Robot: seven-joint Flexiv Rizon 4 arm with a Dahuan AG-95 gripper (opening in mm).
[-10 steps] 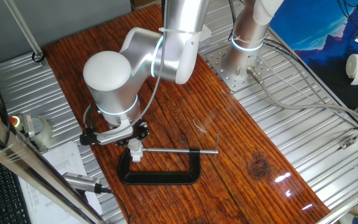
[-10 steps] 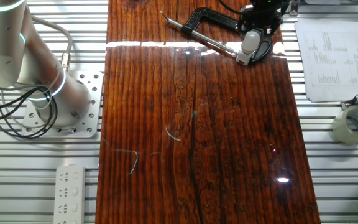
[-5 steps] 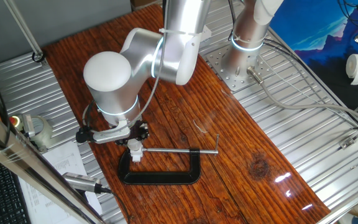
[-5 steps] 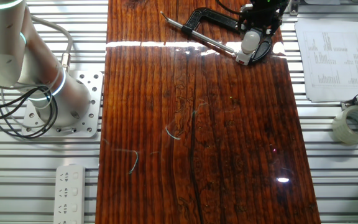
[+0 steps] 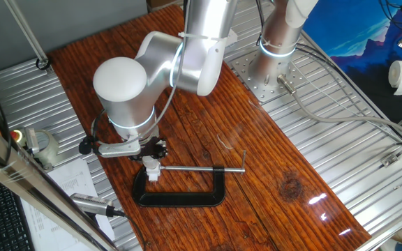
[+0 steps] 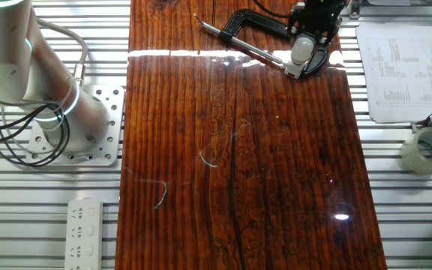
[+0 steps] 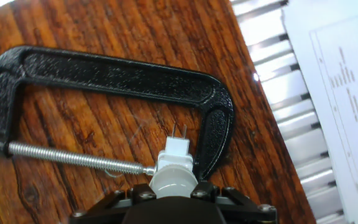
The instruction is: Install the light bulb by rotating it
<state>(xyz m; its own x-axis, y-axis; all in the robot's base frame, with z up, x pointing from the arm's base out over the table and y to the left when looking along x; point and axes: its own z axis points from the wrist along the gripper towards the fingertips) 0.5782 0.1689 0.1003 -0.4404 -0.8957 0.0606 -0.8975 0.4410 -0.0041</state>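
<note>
The small white frosted light bulb (image 7: 173,181) stands in the white square socket block (image 7: 176,152), which the black C-clamp (image 7: 104,69) holds by its screw on the wooden table. My gripper (image 7: 173,190) is directly over the bulb, with its black fingers (image 7: 137,193) shut on the dome from both sides. In one fixed view the gripper (image 5: 149,153) hangs over the bulb and socket (image 5: 152,169) at the clamp (image 5: 180,197). In the other fixed view the bulb (image 6: 301,49) shows below the gripper (image 6: 310,30), with the socket (image 6: 294,70) under it.
A printed paper sheet (image 6: 396,71) lies on the metal slats right of the clamp. A tape roll (image 6: 428,148) sits nearby. The arm's base (image 6: 73,124) and a power strip (image 6: 85,232) are at the left. Thin wire scraps (image 6: 208,160) lie mid-table.
The hand has turned about its own axis while shut on the bulb; its side knob has swung up and left in one fixed view. The clamp and socket have not moved.
</note>
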